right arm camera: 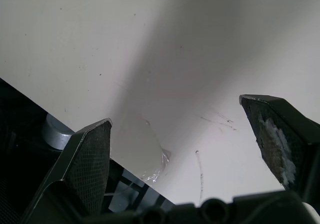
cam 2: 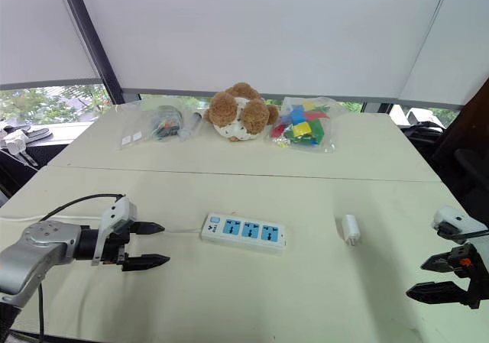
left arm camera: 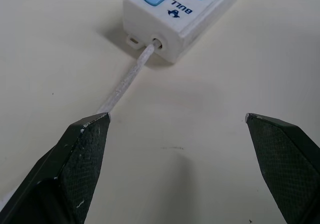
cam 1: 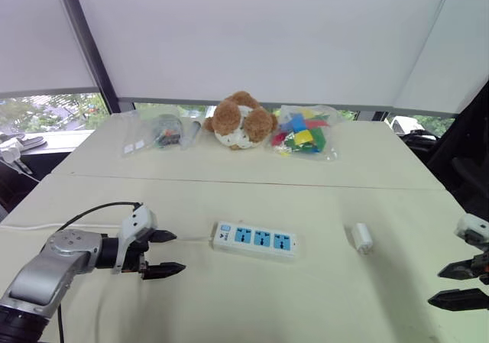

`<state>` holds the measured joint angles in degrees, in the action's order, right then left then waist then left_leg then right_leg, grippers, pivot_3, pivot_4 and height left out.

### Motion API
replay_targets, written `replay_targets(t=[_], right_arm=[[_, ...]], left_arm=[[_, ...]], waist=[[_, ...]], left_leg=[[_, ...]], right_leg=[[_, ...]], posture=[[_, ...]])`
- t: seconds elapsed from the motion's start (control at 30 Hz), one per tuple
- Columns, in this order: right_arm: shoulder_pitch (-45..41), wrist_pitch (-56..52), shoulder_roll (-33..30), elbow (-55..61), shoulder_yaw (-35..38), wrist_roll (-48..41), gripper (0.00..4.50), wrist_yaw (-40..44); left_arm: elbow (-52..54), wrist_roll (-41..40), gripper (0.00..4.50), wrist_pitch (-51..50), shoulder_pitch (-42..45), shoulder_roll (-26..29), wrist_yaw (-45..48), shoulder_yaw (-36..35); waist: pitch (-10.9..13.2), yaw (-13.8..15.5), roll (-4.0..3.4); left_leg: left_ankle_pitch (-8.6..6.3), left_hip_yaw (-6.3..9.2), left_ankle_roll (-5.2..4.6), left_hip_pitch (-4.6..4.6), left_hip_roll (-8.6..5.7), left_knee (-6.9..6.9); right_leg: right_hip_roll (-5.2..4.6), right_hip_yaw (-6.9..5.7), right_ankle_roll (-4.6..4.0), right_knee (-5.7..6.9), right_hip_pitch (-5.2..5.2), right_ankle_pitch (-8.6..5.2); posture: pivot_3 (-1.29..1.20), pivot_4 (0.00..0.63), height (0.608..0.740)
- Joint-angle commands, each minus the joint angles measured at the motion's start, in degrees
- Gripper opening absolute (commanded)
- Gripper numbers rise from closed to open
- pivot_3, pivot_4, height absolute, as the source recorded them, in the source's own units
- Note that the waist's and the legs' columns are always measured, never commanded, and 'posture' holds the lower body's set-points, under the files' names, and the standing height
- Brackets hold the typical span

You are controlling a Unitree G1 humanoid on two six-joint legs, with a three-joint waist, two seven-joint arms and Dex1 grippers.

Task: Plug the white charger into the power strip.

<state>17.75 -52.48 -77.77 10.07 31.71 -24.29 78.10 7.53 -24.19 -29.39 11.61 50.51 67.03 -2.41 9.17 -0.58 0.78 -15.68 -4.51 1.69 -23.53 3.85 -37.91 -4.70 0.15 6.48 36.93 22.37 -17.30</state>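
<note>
1. The left gripper has its jaws spread apart and empty, aimed at the cord end of the power strip.
2. The right gripper has its jaws wide apart too, holding nothing, near the edge of the surface.
3. The white charger lies just right of the strip, unplugged.

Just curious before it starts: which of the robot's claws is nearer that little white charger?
The right. The right gripper hangs open near the table edge, off to the right of the white charger. The left gripper, also open, sits left of the power strip.
</note>
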Motion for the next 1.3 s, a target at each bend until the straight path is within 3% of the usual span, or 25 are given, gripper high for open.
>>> replay_targets(t=[0.03,0.9,1.07,1.2,1.3], right_arm=[[-0.3,-0.3,0.3,1.0,2.4,0.3,4.50,-0.1],[-3.4,2.6,2.4,1.1,-1.8,1.2,4.50,-4.5],[-4.6,3.7,2.5,1.5,-1.2,0.9,4.50,-4.7],[-13.4,-3.0,1.7,6.2,-1.2,-8.0,4.50,-3.8],[-14.9,-6.1,2.1,10.7,-1.8,-10.6,4.50,-4.8]], left_arm=[[0.0,0.2,4.46,1.0,1.1,0.4,0.4,-0.3],[-9.4,1.7,4.46,4.8,8.2,0.5,4.7,0.7],[-18.7,5.7,4.46,13.1,16.1,-0.7,10.2,4.8],[-29.9,8.7,4.46,21.7,28.1,-6.4,18.9,10.5],[-37.4,11.4,4.46,27.8,33.2,-11.5,21.6,13.4]], waist=[[0.0,0.0,0.00],[0.0,0.1,0.00],[0.0,0.3,-0.01],[0.0,0.3,-0.01],[0.0,0.8,-0.01]], left_leg=[[0.00,0.00,0.00,0.00,0.00,0.00],[0.00,0.00,0.01,0.01,-0.01,-0.07],[0.01,0.01,0.01,0.02,-0.02,-0.09],[0.02,0.00,0.03,0.01,-0.03,-0.21],[0.02,0.03,0.02,0.00,-0.03,-0.22]], right_leg=[[0.00,0.00,0.00,0.00,0.00,0.00],[0.01,0.00,0.04,0.10,-0.02,0.02],[0.03,-0.02,0.04,0.13,-0.04,0.02],[0.03,-0.01,0.06,0.19,-0.06,0.03],[0.05,-0.02,0.06,0.18,-0.06,0.03]], posture=[[0.00,0.150,0.739],[0.00,0.150,0.739],[0.00,0.150,0.739],[0.00,0.150,0.739],[0.00,0.150,0.739]])
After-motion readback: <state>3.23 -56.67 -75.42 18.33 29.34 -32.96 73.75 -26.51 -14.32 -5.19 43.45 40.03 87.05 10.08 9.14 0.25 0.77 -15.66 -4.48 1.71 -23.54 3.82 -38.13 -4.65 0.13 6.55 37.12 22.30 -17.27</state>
